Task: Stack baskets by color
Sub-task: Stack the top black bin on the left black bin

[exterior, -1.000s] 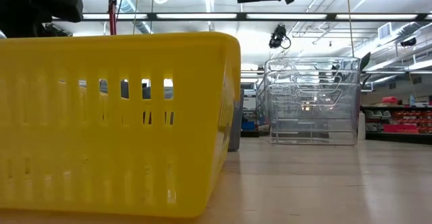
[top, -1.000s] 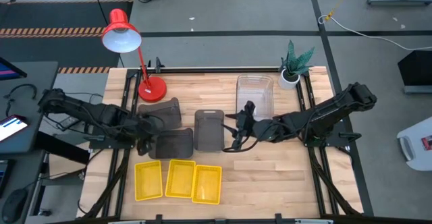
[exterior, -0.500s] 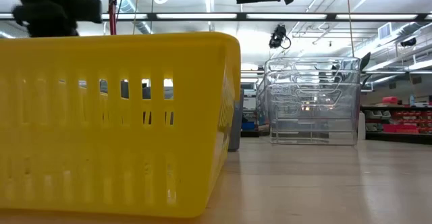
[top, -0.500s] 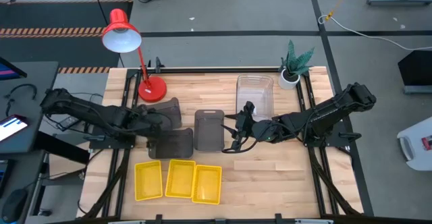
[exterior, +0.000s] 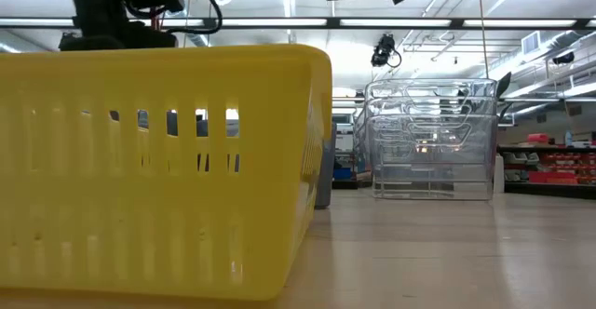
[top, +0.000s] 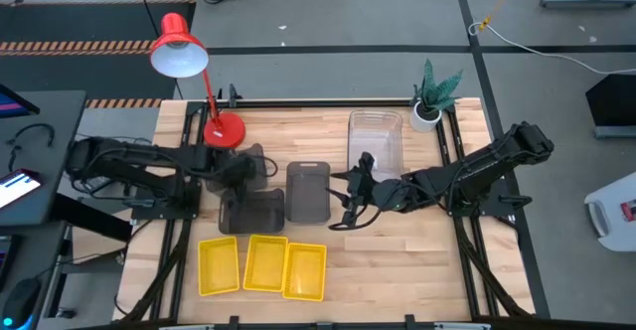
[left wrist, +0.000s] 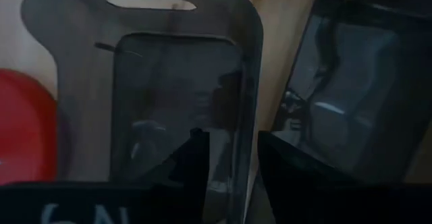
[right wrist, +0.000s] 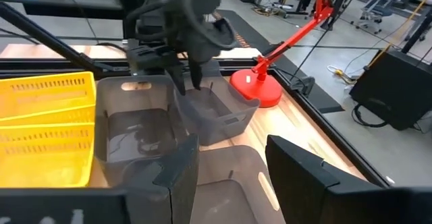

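Three dark grey baskets lie on the table: one by the lamp (top: 243, 159), one nearer (top: 252, 212), one mid-table (top: 308, 191). Three yellow baskets (top: 263, 265) sit side by side at the near edge. Clear baskets (top: 375, 139) are nested at the far right. My left gripper (left wrist: 233, 163) points down, open, over the basket by the lamp, one finger inside its long wall (left wrist: 248, 102) and one outside; no touch shows. My right gripper (right wrist: 226, 177) hovers open above the right edge of the mid-table grey basket (right wrist: 229, 173).
A red lamp base (top: 224, 131) stands just beyond the far grey basket, its shade (top: 179, 52) past the table's far left. A white plant pot (top: 427, 114) sits at the far right corner. Bare wood lies at the near right (top: 397, 260).
My left gripper has swung from over the nearer grey basket toward the table's far edge and right, rolling as it went, and now stands over the grey basket by the lamp. The baskets have stayed where they were.
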### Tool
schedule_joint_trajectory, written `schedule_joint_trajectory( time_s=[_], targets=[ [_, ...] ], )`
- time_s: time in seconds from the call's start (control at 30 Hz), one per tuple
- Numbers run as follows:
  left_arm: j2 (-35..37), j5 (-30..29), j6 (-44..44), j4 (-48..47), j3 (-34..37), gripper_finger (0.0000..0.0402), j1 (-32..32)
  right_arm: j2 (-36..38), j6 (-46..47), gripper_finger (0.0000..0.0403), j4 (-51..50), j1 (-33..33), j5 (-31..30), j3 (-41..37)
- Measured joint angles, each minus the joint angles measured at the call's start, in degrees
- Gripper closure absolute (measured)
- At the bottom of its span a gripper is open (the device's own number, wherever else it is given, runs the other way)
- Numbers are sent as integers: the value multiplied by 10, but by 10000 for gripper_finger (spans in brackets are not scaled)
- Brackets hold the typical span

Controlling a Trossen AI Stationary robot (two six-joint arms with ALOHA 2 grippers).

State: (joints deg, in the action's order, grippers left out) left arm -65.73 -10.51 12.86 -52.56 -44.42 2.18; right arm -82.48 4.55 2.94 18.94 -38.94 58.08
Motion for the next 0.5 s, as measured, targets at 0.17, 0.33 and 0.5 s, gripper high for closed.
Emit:
schedule_joint_trajectory(
  time_s=[0.17, 0.33, 0.5],
  targets=[
    [0, 48, -21, 12, 0, 269, 30, 0, 4, 226, -2, 7, 0, 0],
    [0, 67, -30, 35, 9, 269, 38, 0, 7, 226, -2, 9, 0, 0],
    [0, 60, -36, 47, 36, 269, 42, 0, 9, 226, -2, 9, 0, 0]
  ],
)
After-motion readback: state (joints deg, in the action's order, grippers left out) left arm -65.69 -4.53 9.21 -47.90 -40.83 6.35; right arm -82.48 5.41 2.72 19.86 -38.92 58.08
